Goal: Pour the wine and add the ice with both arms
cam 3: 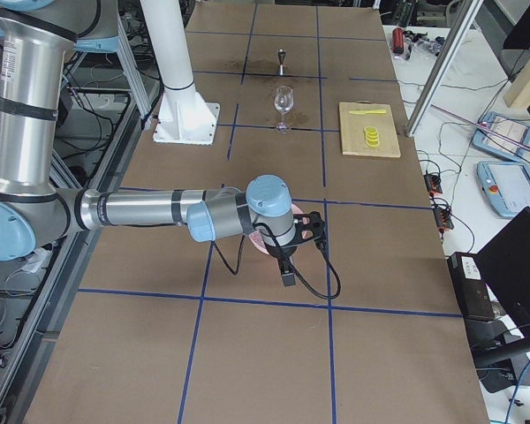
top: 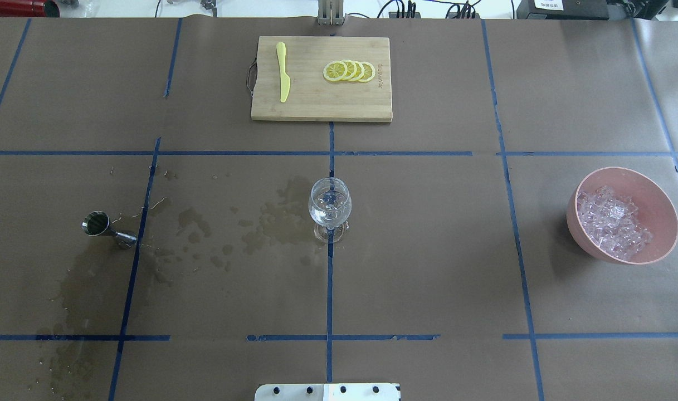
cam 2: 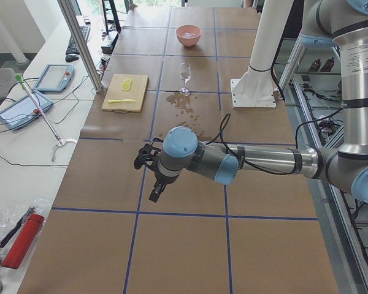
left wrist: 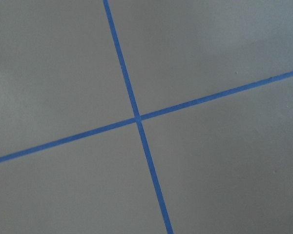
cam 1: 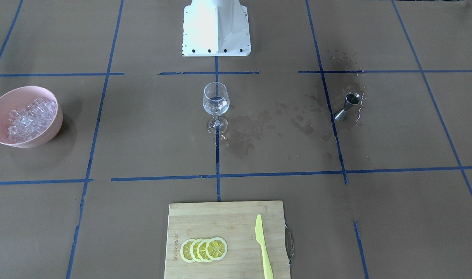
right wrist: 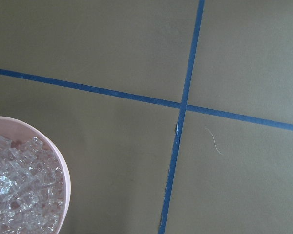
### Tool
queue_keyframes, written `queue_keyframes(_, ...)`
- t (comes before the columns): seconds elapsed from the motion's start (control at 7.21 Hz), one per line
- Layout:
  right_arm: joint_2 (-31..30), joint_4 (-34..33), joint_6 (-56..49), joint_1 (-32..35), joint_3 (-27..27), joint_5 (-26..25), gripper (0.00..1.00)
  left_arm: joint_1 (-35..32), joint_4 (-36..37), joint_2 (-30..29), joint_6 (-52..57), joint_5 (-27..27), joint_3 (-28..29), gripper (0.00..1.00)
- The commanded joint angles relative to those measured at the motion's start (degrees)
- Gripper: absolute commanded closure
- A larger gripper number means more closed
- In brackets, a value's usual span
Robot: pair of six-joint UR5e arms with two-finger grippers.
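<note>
At the table's middle the glass [top: 329, 203] stands upright, seemingly so that either arm can reach it. The jigger stands on the side of the left arm [cam 2: 264, 160]. The ice [top: 611, 223] is heaped in the bowl [top: 648, 192] on the side of the right arm [cam 3: 141, 210], probably one job apiece. The left gripper [cam 2: 154, 195] hangs over bare paper, the right gripper [cam 3: 287, 276] near the bowl. Both show only from the side, but their fingers are wide apart and they hold nothing.
</note>
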Motion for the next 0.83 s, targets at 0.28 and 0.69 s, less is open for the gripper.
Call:
queue_keyframes(0.28, 0.96, 2.88, 0.01, -0.24, 0.26, 0.25, 0.0, 0.08, -22.41, -0.95, -4.92, -3.65, 2.17, 0.0)
queue_keyframes(0.69, 0.96, 6.58, 0.27, -1.55, -0.01, 0.52, 0.0, 8.83, -37.0, -1.13, -25.04, 2.53, 1.63, 0.0)
